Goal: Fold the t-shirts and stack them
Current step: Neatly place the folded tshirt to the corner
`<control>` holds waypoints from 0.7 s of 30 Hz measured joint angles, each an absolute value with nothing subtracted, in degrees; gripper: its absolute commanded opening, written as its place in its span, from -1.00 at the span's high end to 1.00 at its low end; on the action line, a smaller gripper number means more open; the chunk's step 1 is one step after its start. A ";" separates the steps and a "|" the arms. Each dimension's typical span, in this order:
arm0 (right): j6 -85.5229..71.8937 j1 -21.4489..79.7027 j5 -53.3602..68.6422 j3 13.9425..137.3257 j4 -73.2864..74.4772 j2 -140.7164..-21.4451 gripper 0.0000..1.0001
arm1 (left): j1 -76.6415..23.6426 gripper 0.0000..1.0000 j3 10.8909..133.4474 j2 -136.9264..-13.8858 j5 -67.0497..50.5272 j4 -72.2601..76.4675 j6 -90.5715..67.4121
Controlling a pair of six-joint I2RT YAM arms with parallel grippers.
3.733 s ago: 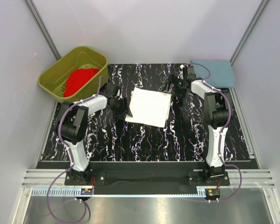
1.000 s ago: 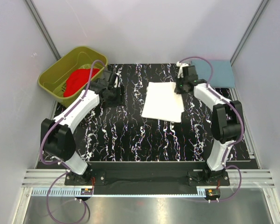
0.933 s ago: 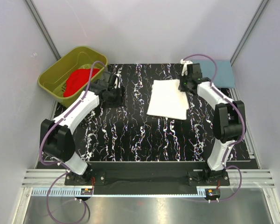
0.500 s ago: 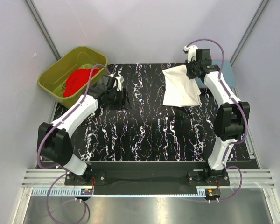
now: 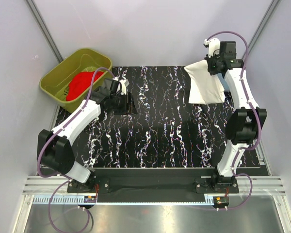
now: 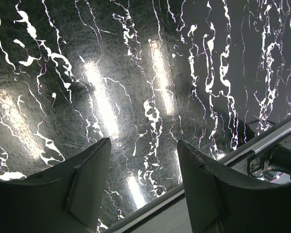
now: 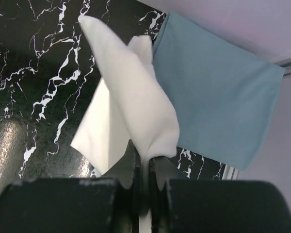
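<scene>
Over the black marbled table (image 5: 150, 131), your left gripper (image 5: 128, 103) stands with fingers apart, and the olive tub (image 5: 56, 77) holding the red t-shirt (image 5: 81, 82) sits near it, on its left in the top view. Your right gripper (image 7: 144, 167) is clamped on the white t-shirt (image 7: 131, 92), which hangs folded from the jaws in front of a blue cloth (image 7: 218, 107).

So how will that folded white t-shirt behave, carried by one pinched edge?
Probably floppy: the white t-shirt hangs creased from the right fingers. Likely light, since one pinch lifts it. Its folds may slip open, as the layers splay apart.
</scene>
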State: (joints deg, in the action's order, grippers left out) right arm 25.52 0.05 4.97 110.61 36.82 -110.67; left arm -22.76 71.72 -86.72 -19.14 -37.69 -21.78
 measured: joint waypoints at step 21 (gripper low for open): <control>28.25 -8.64 12.67 130.28 44.84 -116.40 1.00 | -22.76 -0.25 71.72 -86.32 -19.97 -37.63 -21.15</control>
